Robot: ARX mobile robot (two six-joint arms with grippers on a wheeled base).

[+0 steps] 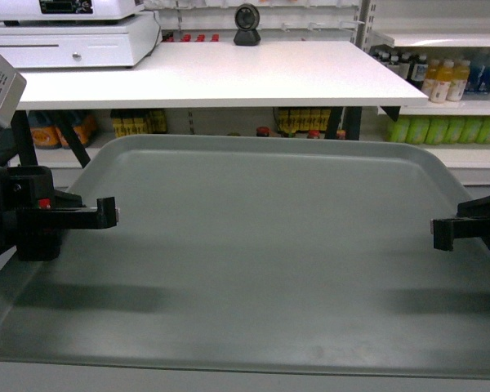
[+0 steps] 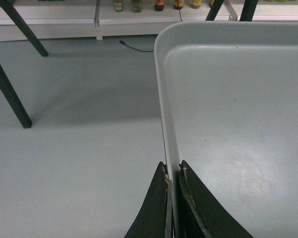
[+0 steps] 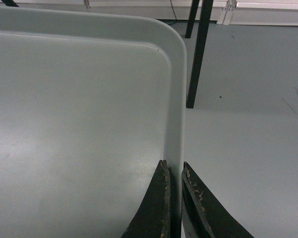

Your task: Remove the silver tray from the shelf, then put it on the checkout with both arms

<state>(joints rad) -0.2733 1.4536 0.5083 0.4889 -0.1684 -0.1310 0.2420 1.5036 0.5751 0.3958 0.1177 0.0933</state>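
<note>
while the silver tray (image 1: 261, 253) fills most of the head view, it hangs level in front of the checkout (image 1: 220, 73), lower than that white surface and not touching it; its far rim lies just under the surface's front edge as seen from the head. the left pincer (image 1: 108, 214) reaches in over the tray's left edge, and the right pincer (image 1: 441, 233) does the same at the right edge. from the left wrist, the left pincer (image 2: 172, 171) is pinched narrow on the silver tray (image 2: 238, 114), one finger outside the raised rim and one inside, with grey floor (image 2: 74, 148) beneath. from the right wrist, the right pincer (image 3: 173, 171) is likewise clamped on the rim of the silver tray (image 3: 74, 124), fingers either side of it, near a rounded corner. a dark leg (image 3: 197, 54) of the checkout stands on the floor just beyond that corner. on the checkout sit a round black device (image 1: 247, 24) near the back edge and a white cash register (image 1: 73, 37) at the left. behind, store shelves (image 1: 453, 106) carry rows of drink bottles (image 1: 445, 77).
</note>
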